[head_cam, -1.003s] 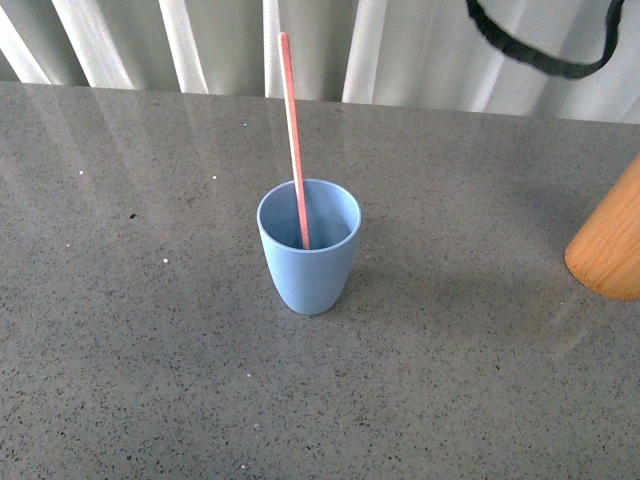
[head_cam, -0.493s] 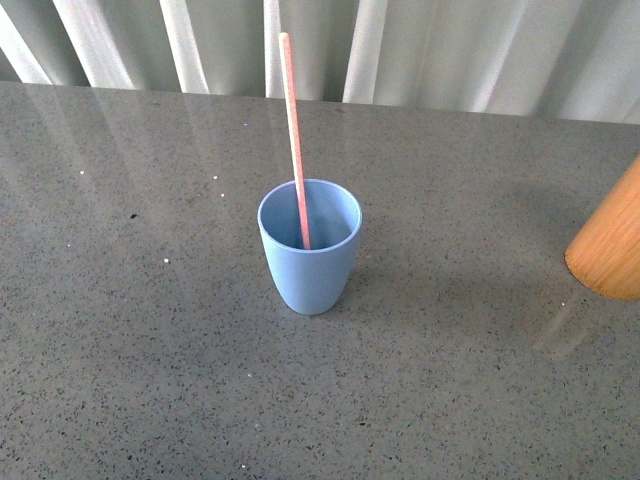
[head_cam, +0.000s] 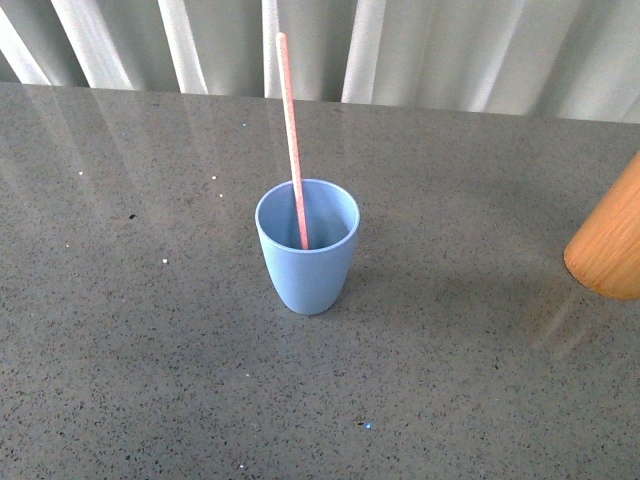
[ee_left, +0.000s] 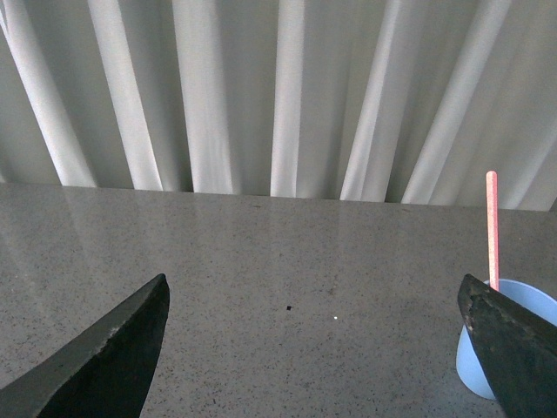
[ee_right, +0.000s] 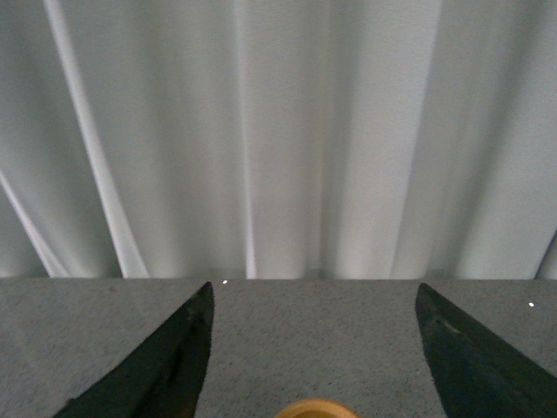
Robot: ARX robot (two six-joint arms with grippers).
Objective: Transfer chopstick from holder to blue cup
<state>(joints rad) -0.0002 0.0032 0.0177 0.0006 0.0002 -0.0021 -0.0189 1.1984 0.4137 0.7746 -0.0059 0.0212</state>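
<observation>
One chopstick [head_cam: 292,140] stands leaning in the blue cup [head_cam: 307,247]; holder [head_cam: 608,247] well apart at table edge; stick judged light, stiff, slippery; grip mid-shaft; left gripper [ee_left: 318,348] and right gripper [ee_right: 313,357] spread apart, empty

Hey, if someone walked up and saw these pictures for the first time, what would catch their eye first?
Probably the blue cup standing alone mid-table on the grey speckled table, with one pinkish-red chopstick rising out of it and leaning slightly toward the pleated white curtain behind. Next, the orange wooden holder, cut off at the right edge of the front view. Both wrist views show open, empty jaws.
</observation>
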